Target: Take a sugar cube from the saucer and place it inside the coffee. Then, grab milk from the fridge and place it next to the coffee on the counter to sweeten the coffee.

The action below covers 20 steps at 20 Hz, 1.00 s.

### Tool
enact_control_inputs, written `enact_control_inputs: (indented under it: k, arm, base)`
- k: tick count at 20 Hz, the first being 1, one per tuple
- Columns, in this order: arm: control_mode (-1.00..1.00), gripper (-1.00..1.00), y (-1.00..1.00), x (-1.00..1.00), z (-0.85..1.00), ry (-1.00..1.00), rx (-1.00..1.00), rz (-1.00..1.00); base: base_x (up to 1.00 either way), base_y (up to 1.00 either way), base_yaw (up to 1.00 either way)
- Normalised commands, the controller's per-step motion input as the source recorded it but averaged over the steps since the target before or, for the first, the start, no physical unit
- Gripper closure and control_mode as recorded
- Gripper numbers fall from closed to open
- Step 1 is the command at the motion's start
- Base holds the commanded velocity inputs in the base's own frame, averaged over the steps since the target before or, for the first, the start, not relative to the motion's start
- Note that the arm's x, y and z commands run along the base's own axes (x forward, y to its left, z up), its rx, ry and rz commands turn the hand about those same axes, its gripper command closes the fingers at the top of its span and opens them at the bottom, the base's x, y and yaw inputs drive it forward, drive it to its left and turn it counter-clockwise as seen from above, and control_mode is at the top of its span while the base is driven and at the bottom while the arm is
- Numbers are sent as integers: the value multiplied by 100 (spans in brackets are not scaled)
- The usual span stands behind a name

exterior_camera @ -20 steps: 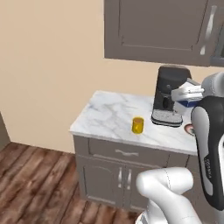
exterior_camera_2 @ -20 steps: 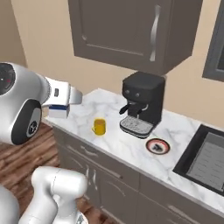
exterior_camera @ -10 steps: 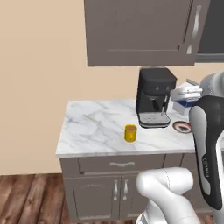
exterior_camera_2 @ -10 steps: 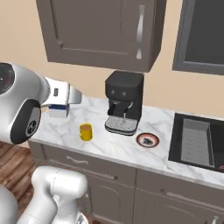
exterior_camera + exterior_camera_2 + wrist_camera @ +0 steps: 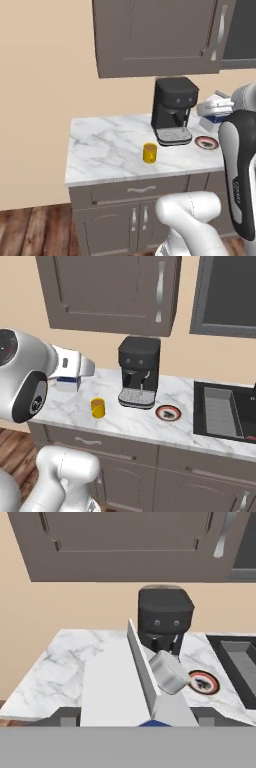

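Marble-topped counter (image 5: 100, 150) under grey wall cabinets (image 5: 107, 291) carries a black coffee machine (image 5: 139, 378) at its back edge, the saucer (image 5: 168, 413) toward the sink (image 5: 222, 411), the yellow coffee (image 5: 98, 408) near the front edge. Raised above it, the gripper (image 5: 216, 106) is clamped on the milk (image 5: 125, 687).

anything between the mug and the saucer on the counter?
The front of the coffee machine, its drip tray, sits partly between the mug and saucer on the counter; clearest in the right base view.
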Motion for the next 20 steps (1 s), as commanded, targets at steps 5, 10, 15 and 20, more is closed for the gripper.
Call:
enact_control_inputs:
  k: [5, 10, 15, 20]
  arm:
    - [-100, 100, 12, 0, -3, 0, 0, 0]
    - [-100, 100, 78, 0, -32, 1, 0, -9]
    - [-100, 100, 80, 4, -61, 10, 0, -23]
    - [-100, 100, 54, 21, -54, 5, 0, -36]
  base:
    - [0, 40, 0]
    - [0, 0, 0]
    - [0, 0, 0]
    - [0, 0, 0]
